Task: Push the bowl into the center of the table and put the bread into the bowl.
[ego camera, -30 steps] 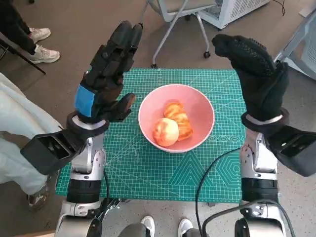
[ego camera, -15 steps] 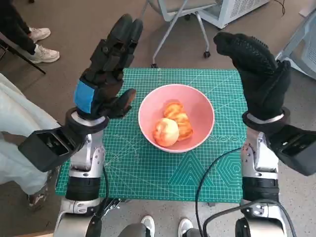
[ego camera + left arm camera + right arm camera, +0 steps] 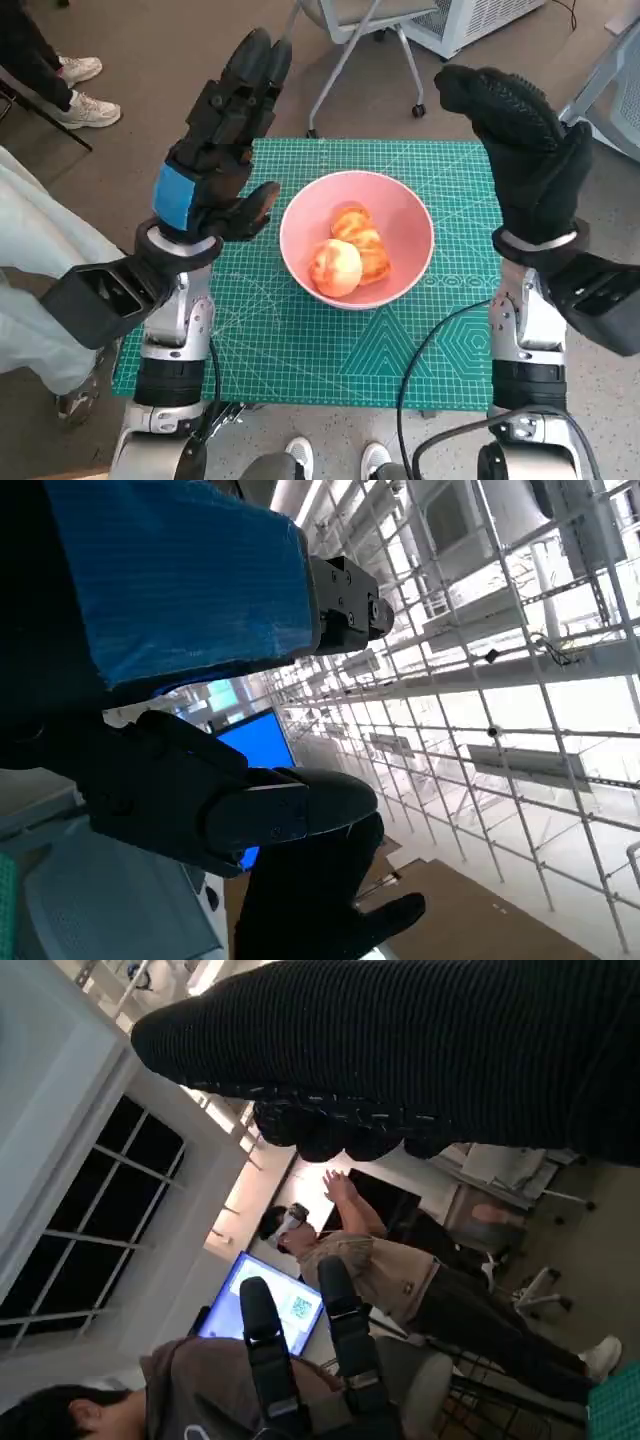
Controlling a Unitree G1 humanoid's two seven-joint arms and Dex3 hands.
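Observation:
A pink bowl (image 3: 400, 215) stands near the middle of the green cutting mat (image 3: 300, 350), a little toward the far side. Two pieces of golden bread (image 3: 347, 252) lie inside it. My left hand (image 3: 220, 150) is raised upright above the mat's left side, fingers stretched out, holding nothing. My right hand (image 3: 520, 150) is raised above the mat's right edge, its gloved fingers bent forward over nothing. The left wrist view shows my left hand (image 3: 190, 680) against ceiling trusses. Across the top of the right wrist view runs the right hand (image 3: 440, 1050) as a dark band.
An office chair base (image 3: 345, 60) stands beyond the table's far edge. A person's feet in white shoes (image 3: 85, 95) are at the far left, and pale trousers (image 3: 40, 260) lie close to the table's left side. In the right wrist view a person (image 3: 400, 1280) stands with hands raised.
My left hand has drifted slightly up. The right hand, bowl and bread have stayed where they were.

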